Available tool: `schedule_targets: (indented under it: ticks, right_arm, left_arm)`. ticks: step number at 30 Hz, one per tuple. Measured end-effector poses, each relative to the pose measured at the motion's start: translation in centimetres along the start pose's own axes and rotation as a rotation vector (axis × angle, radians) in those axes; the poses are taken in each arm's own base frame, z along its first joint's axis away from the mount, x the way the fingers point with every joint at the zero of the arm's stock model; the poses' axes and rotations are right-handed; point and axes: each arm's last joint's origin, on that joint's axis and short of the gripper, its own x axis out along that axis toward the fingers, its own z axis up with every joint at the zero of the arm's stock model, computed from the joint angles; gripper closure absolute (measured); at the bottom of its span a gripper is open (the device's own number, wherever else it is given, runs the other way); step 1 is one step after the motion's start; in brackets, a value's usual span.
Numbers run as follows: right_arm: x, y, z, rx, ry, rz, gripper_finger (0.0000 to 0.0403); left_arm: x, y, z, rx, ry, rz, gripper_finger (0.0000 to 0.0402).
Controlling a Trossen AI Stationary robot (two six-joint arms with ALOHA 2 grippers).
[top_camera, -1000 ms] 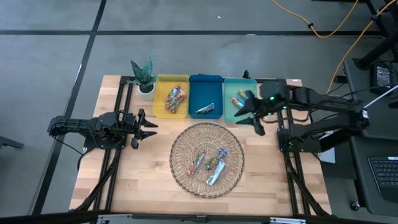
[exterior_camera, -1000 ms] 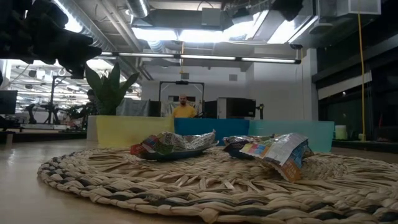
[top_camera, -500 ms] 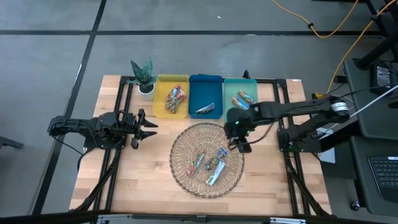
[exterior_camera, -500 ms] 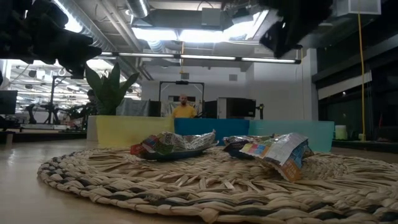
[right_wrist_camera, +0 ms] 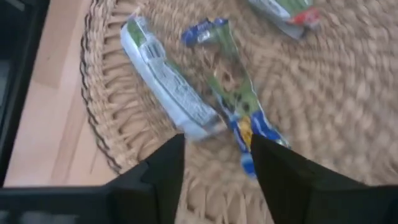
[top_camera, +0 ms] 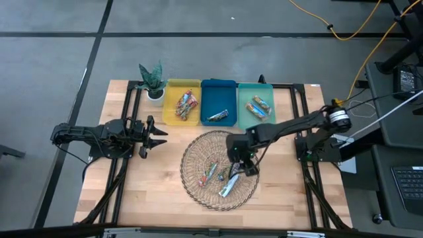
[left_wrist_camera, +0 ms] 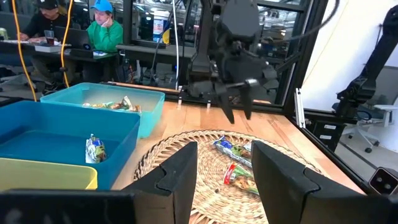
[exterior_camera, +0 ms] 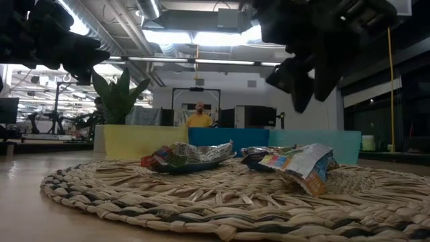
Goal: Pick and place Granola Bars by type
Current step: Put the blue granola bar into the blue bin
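Jaws apart, the right gripper (top_camera: 239, 162) hovers over the round wicker basket's (top_camera: 198, 188) three-o'clock side, above a blue-green wrapped granola bar (right_wrist_camera: 239, 112), apparently to pick it.

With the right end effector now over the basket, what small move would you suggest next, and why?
Probably lower the right end effector straight down onto the bar between its open fingers. It hangs empty above the basket, and three bars there are still unsorted. The left end effector waits beside the basket.
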Motion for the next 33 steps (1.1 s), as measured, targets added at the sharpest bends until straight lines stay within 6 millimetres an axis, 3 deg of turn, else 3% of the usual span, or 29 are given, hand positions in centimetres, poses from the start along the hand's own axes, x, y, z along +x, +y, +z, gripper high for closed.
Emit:
schedule_targets:
  ticks: [7, 12, 25, 33]
  right_arm:
    - [2.1, -0.6, 0.6, -0.051, 0.001, -0.118, 0.0135]
    - [3.4, -1.0, 0.1, -0.061, 0.070, -0.135, 0.0116]
    - [6.0, -1.7, -0.2, -0.103, 0.137, -0.126, 0.0177]
    - [6.4, -1.8, -0.2, -0.106, 0.135, -0.126, 0.0227]
  left_arm:
    - [0.0, 0.0, 0.0, 0.000, 0.000, 0.000, 0.0258]
    - [0.0, 0.0, 0.0, 0.000, 0.000, 0.000, 0.0258]
    - [0.0, 0.0, 0.0, 0.000, 0.000, 0.000, 0.0258]
    - [0.0, 0.0, 0.0, 0.000, 0.000, 0.000, 0.0258]
